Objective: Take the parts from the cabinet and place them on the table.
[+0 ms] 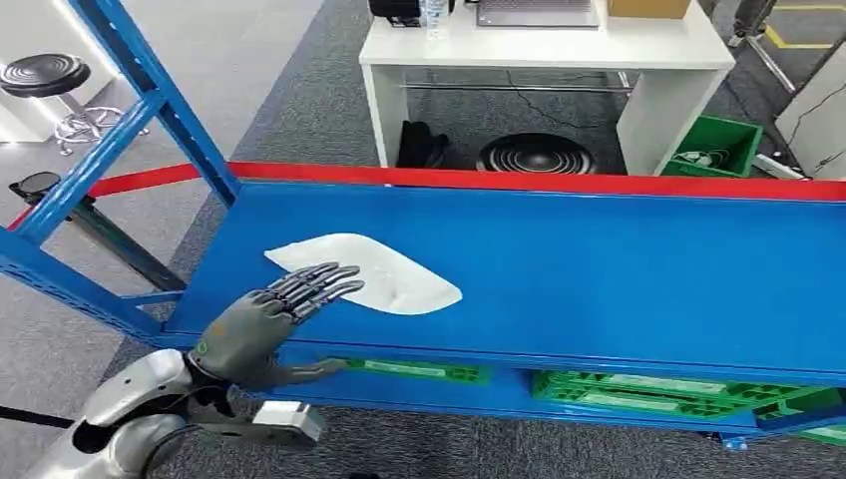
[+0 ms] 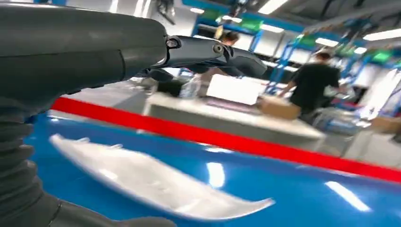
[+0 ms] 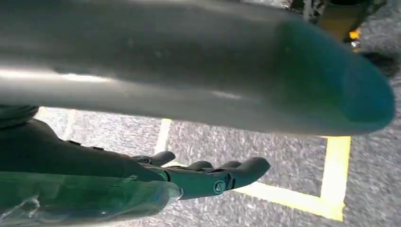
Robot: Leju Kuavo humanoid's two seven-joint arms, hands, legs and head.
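A flat white part [image 1: 369, 271] with a rounded teardrop outline lies on the blue top shelf [image 1: 619, 269] of the cabinet, left of its middle. My left hand [image 1: 274, 317] is at the shelf's near left edge. Its fingers [image 1: 319, 284] stretch out flat over the part's near left end, and the thumb hangs below the shelf lip. It holds nothing. The left wrist view has the same part [image 2: 156, 184] lying just under the extended fingers [image 2: 213, 52]. My right hand [image 3: 198, 177] hangs over grey floor with its fingers straight and nothing in them.
A red strip [image 1: 519, 180] edges the shelf's far side, and a blue upright [image 1: 160, 100] rises at the left. Green bins [image 1: 678, 394] sit on the level below. Beyond stand a white table [image 1: 539, 50], a green crate [image 1: 718, 150] and a black stool [image 1: 45, 75]. People [image 2: 312, 85] stand far off.
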